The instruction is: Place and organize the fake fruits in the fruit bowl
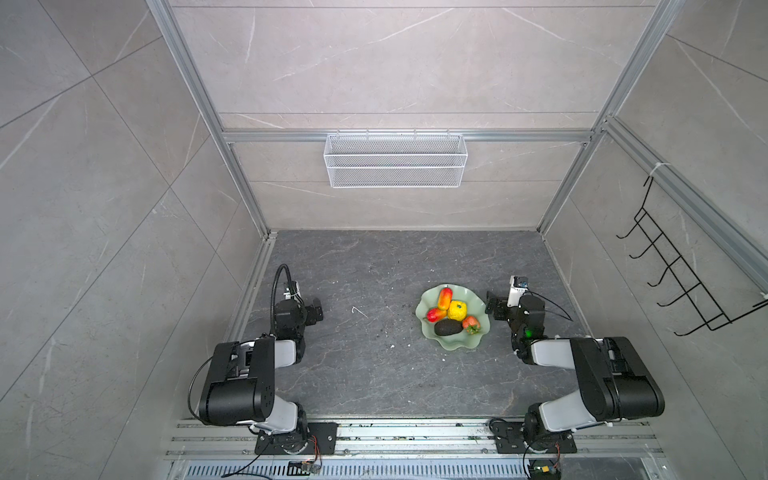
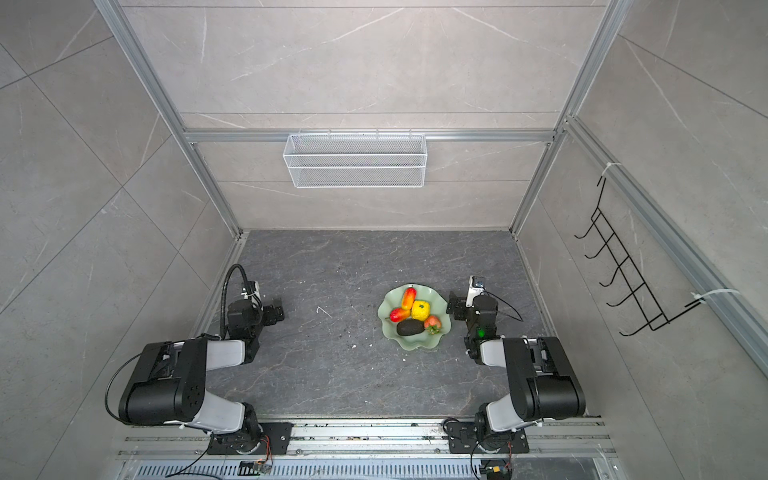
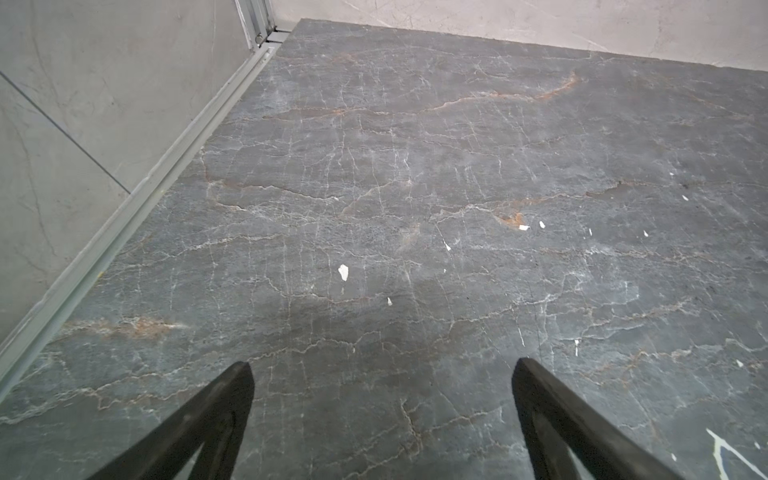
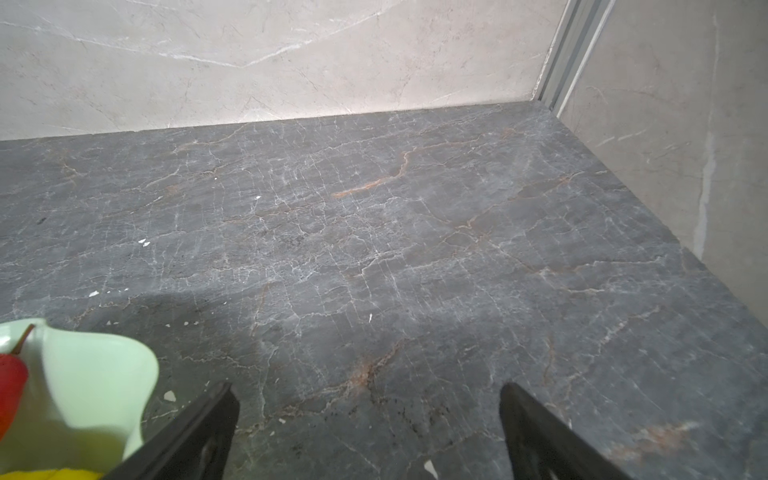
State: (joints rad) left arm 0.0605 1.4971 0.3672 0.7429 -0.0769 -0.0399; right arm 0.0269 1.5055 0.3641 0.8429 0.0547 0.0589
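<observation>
My left gripper (image 3: 382, 365) and right gripper (image 4: 370, 395) both have jaws spread wide over the stone table (image 1: 374, 374). The fruit bowl (image 1: 455, 343) sits just beside the right jaws, well apart from the left ones, holding the yellow fruit (image 1: 457, 311), avocado (image 1: 448, 328), strawberry (image 1: 471, 324) and two red-orange fruits (image 1: 444, 297) (image 1: 435, 314).

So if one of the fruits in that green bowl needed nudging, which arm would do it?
Probably the right arm. It sits just beside the fruit bowl, jaws open and empty. The left arm is far across the table.
</observation>
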